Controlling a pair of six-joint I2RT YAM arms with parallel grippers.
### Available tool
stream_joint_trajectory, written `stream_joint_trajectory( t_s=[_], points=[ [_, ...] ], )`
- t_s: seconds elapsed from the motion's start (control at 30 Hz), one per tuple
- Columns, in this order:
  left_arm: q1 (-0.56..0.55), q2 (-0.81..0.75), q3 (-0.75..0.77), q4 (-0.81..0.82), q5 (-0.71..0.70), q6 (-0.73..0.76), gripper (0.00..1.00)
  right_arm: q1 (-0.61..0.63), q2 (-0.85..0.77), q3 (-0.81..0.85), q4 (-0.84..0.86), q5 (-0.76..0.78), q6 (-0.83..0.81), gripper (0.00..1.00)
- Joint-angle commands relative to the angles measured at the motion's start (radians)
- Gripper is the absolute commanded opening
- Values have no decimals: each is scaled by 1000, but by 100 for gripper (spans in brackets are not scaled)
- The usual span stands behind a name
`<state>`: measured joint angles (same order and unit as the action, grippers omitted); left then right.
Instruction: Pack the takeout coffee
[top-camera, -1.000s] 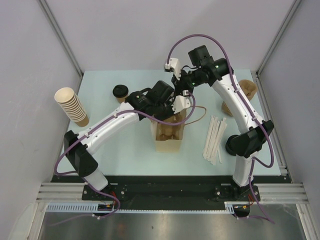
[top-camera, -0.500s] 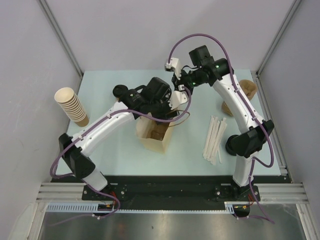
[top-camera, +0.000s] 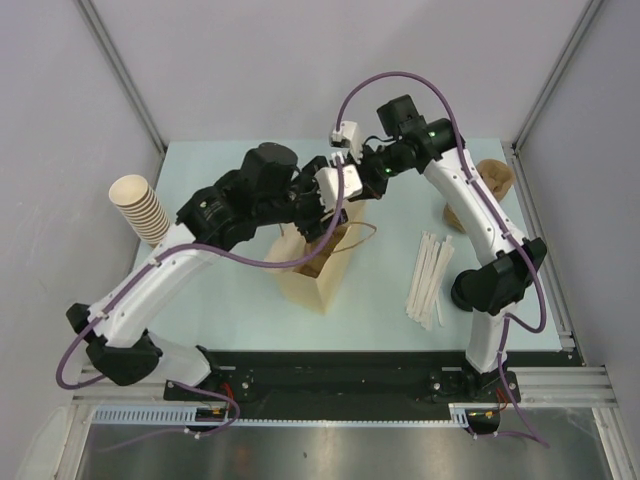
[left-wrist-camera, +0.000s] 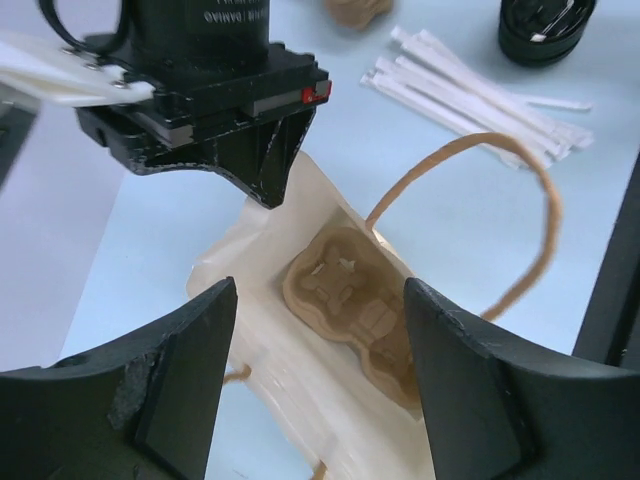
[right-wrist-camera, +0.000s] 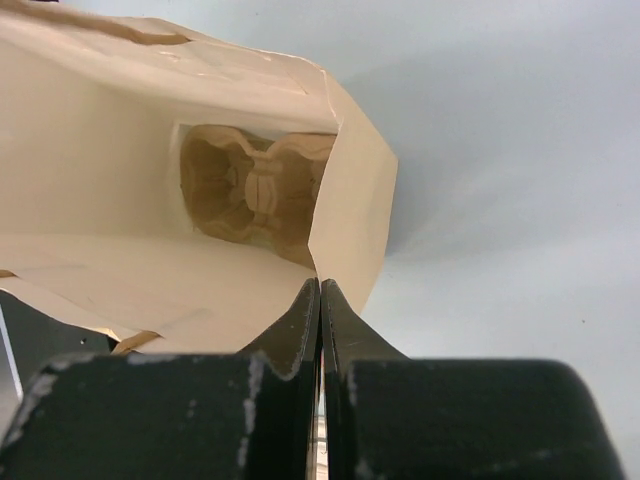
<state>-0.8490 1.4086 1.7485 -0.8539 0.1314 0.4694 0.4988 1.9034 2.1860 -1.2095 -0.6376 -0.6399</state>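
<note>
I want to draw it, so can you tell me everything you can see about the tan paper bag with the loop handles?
The tan paper bag stands open on the pale blue-green table. It looks like thin, creased paper, with twisted brown loop handles. A brown moulded-pulp cup carrier tray lies at its bottom. The right gripper is shut on the bag's rim. The left gripper hangs open above the mouth, not touching it.

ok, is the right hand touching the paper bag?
Touching. Right wrist view: a rim fold of the paper bag runs into the shut right hand, pinched there.
</note>
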Motion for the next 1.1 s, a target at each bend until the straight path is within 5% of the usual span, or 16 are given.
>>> stream_joint_trajectory(
  t_s=[0.0,0.17,0.3,0.47,0.7,1.07],
  points=[
    [10,-111,-16,61,112,-63,72,-5,-53,6,-53,-31,-39,0],
    [100,-151,46,102,186,-184,74,-28,-69,1,-155,-83,-118,0],
    [259,-93,178,53,189,-294,76,-37,-63,-8,-251,-145,-144,0],
    [479,-36,155,39,188,-414,76,-71,-96,-42,-246,-163,-150,0],
    [662,180,197,-24,155,-356,98,-62,-98,-66,-254,-117,-156,0],
    [762,276,116,71,249,-307,99,20,-136,-69,-142,6,-176,0]
  ],
)
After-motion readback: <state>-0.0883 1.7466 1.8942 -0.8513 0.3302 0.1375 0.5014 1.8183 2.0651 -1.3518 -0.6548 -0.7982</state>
